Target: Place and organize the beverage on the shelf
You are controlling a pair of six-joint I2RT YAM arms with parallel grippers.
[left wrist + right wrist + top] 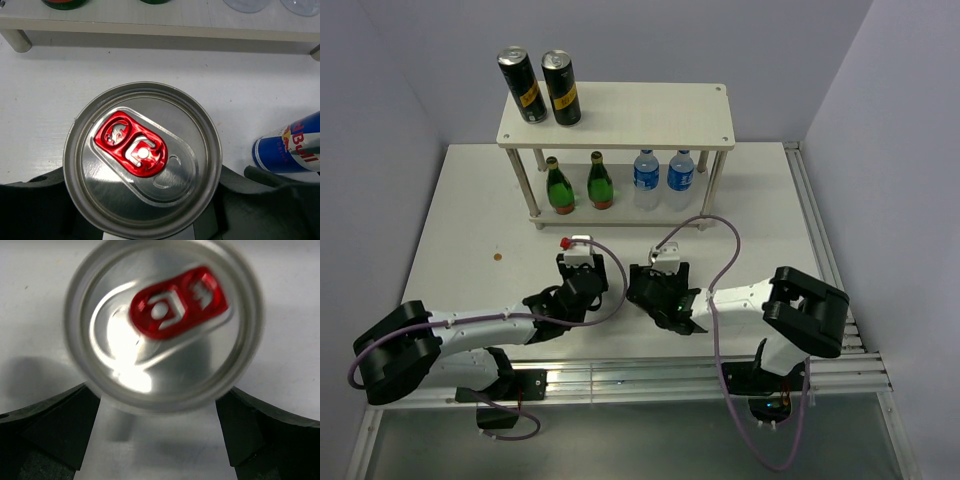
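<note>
Cans with red pull tabs filled both wrist views. The left claw (145,202) pinched the first slim can (142,160), its dark fingers (35,205) pressed against the can's two sides, and the silver lid faced the camera. The right claw (160,440) was still open around the second slim can (162,325), with a finger on each side of the rim, though that view was blurred. From the left wrist, the second can's blue-and-silver side with its red logo showed at the right edge, lying aslant, near the first can but apart from it. Whether either can touched the table (470,220) could not be told.

From above, both claws sat close together near the middle of the table, just in front of the shelf (650,115). On the shelf's top board, at its left end, stood two black cans (523,85) with yellow marks, side by side; the rest of that board was bare. On the lower board stood two green bottles (558,187) at the left and two clear water bottles (646,178) with blue labels at the right, all upright in one row. A small brown spot (497,257) marked the table left of the claws, and purple cables (720,235) looped from both wrists.
</note>
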